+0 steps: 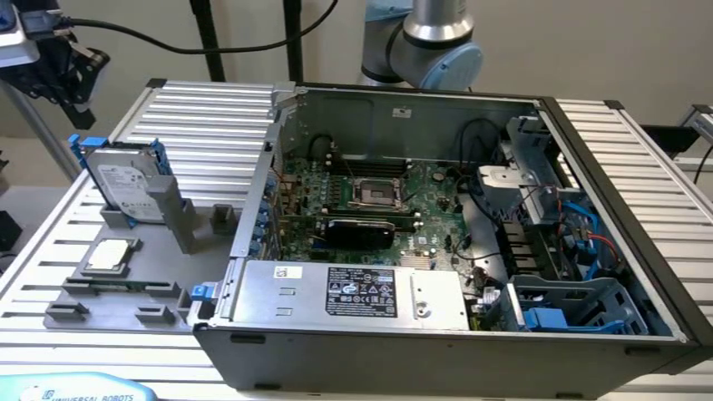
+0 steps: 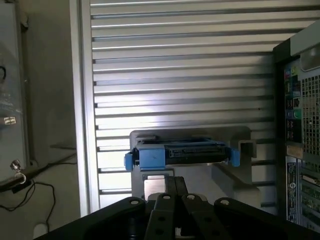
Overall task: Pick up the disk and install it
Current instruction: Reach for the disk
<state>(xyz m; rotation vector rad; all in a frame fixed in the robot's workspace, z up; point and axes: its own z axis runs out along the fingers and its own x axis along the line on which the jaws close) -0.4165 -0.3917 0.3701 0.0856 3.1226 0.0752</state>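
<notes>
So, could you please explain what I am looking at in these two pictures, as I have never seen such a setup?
This is one robot arm at a ribbed metal table. The exterior view comes from a camera off the arm. The wrist view comes from a camera on the arm's wrist, looking past its black gripper. On the table lies an open computer case. Beside it, toward the exterior view's left, a grey holder has the disk standing tilted in it, with a small square chip nearby. The gripper is shut and holds nothing; the disk sits in its holder.
</notes>
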